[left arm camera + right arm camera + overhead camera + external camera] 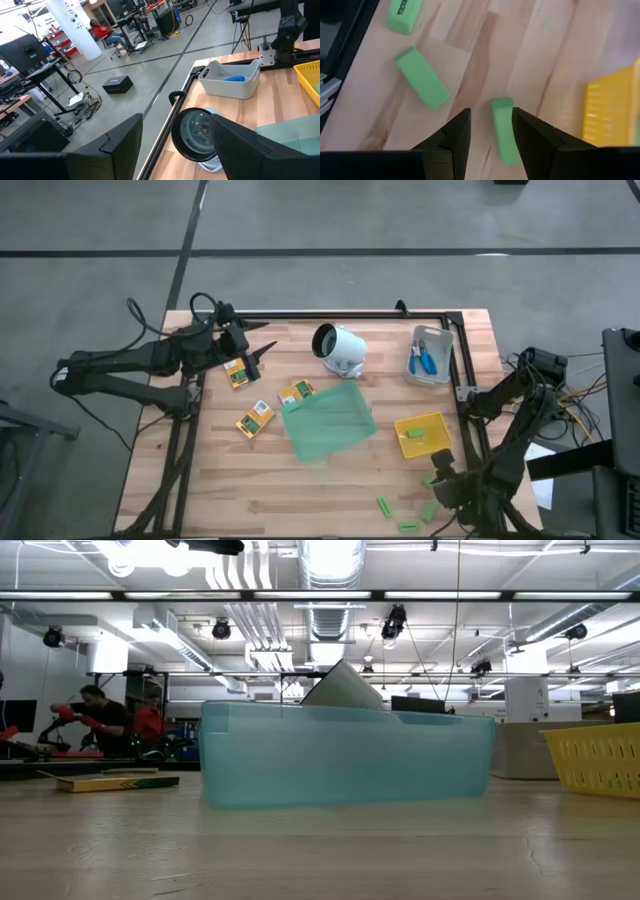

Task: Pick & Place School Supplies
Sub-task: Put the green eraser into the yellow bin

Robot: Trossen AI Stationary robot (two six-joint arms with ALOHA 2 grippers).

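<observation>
Several light-green blocks lie flat near the table's front right corner, among them one [503, 131] that sits at the fingers of my right gripper [491, 131]. That gripper [438, 479] points steeply down, open; whether a finger touches the block I cannot tell. Two more blocks [421, 84] [403, 14] lie just beyond. Another block [413, 437] rests in the yellow tray [437, 423]. Three yellow-and-green packets [237, 372] [255, 419] [296, 393] lie flat at left. My left gripper [262, 356] hovers open above the table's far left, holding nothing.
A translucent green tray [330, 423] lies mid-table. A white camera-like device [340, 348] stands behind it. A grey bin [431, 370] at the far right holds blue-handled scissors [426, 360]. A black frame [340, 315] runs along the far and right edges. People work beyond the table.
</observation>
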